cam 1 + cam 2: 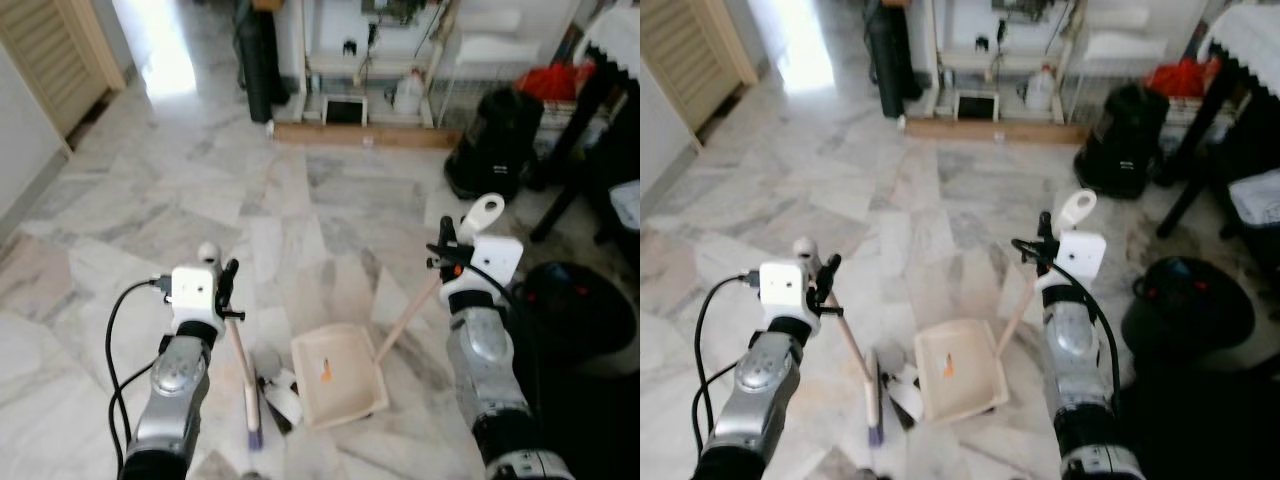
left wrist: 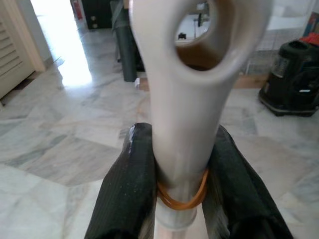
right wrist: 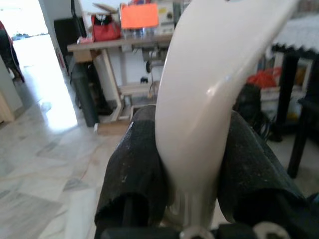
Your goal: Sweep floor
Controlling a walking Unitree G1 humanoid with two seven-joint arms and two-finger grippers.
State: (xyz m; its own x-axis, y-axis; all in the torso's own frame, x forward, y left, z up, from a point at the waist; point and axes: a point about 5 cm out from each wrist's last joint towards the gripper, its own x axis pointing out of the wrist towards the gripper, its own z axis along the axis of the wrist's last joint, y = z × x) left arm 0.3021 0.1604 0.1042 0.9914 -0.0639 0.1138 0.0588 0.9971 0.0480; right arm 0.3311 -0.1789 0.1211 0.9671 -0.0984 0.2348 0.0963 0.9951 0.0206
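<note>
- Broom stands low and left of centre in the head view, its pale handle slanting down to a head that rests on the marble floor beside small scraps of litter.
- Left end effector sits at the lower left, pinching the broom's handle near its top; in the left wrist view the two black fingers press on either side of the cream handle (an orange rubber band circles it there).
- Dustpan lies flat on the floor at the bottom centre, touching the litter's right side, with a small orange bit inside.
- Right end effector is at right of centre, clamped on the dustpan's long handle just below its looped end.
- Black vacuum cleaner stands at the upper right, well apart from the dustpan.
</note>
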